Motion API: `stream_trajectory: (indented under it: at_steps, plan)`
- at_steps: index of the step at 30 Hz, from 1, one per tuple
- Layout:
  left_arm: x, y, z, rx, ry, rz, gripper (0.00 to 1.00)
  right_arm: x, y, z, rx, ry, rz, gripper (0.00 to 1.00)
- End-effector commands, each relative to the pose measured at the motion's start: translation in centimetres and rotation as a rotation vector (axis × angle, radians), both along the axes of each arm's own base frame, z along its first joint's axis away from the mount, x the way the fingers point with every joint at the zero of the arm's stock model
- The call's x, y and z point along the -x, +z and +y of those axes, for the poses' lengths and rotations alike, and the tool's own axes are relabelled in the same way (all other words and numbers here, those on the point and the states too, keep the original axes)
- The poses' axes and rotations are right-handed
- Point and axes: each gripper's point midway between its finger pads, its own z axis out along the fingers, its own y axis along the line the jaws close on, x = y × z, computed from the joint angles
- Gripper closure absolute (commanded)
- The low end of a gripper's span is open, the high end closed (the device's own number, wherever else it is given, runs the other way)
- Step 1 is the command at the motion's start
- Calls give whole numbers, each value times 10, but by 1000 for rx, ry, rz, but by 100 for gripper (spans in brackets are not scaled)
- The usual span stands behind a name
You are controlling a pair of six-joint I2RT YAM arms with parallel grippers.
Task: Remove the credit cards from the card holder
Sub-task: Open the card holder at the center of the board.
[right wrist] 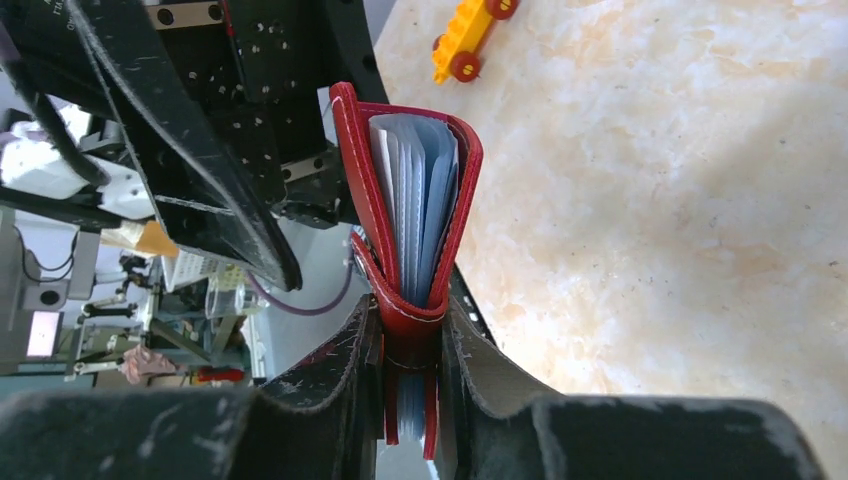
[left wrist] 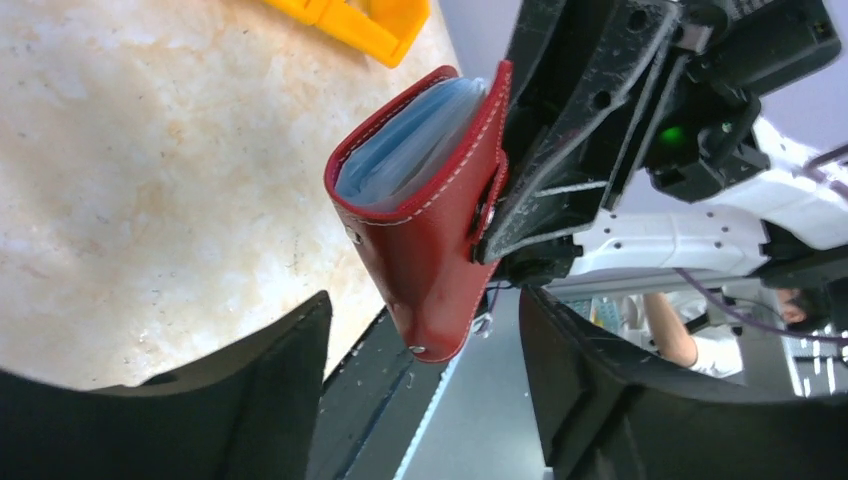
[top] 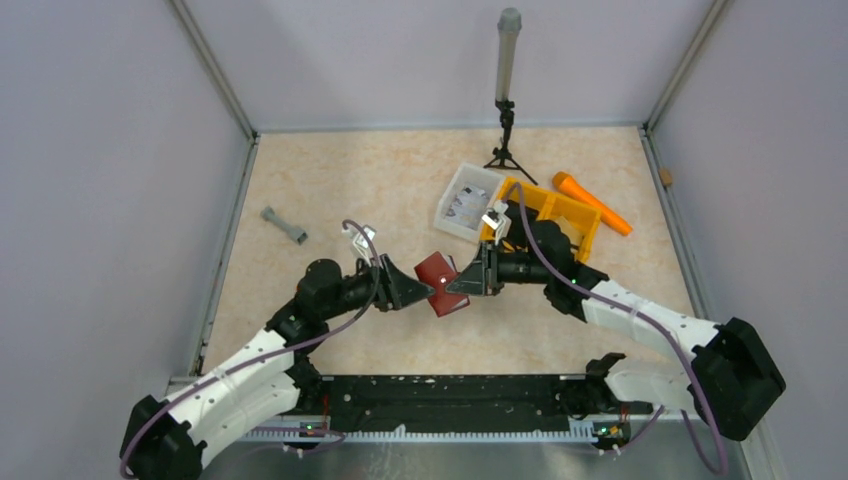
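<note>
The dark red card holder (top: 443,283) hangs above the table between my two arms. My right gripper (right wrist: 410,320) is shut on its lower edge, with the card holder (right wrist: 352,170) standing up from the jaws and slightly spread. Pale blue-grey leaves (right wrist: 420,190) fill it; I cannot tell whether they are the credit cards or sleeves. My left gripper (left wrist: 423,297) is open, its jaws set wide on either side of the card holder's (left wrist: 430,240) near end and not touching it. From above, the left gripper (top: 425,292) and right gripper (top: 457,285) meet at the holder.
Behind the right arm lie a yellow-orange divided bin (top: 562,213), a white tray (top: 465,200) and an orange tool (top: 592,203). A grey dumbbell-shaped piece (top: 285,226) lies at the left. A tripod stand (top: 507,100) stands at the back. A yellow toy (right wrist: 465,35) is on the table.
</note>
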Motion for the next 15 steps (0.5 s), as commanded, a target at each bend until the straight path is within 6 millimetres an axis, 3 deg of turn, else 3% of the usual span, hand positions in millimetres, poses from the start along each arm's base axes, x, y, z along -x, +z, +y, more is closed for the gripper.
stream_trajectory:
  at_steps: [1, 3, 8, 12, 15]
  plan:
    - [0, 34, 5, 109, 36, -94, 18, 8, 43, 4, -116, 35, -56, 89]
    - [1, 41, 9, 143, 57, -113, 11, 10, 53, 5, -151, 33, -60, 88]
    - [5, 53, 9, 177, 46, -148, 8, 14, 71, 8, -224, 63, -53, 87]
    - [6, 63, 6, 201, 21, -165, 8, 19, 74, 13, -252, 100, -36, 87]
    - [6, 67, 4, 222, 14, -170, 15, 24, 76, 17, -258, 123, -38, 86]
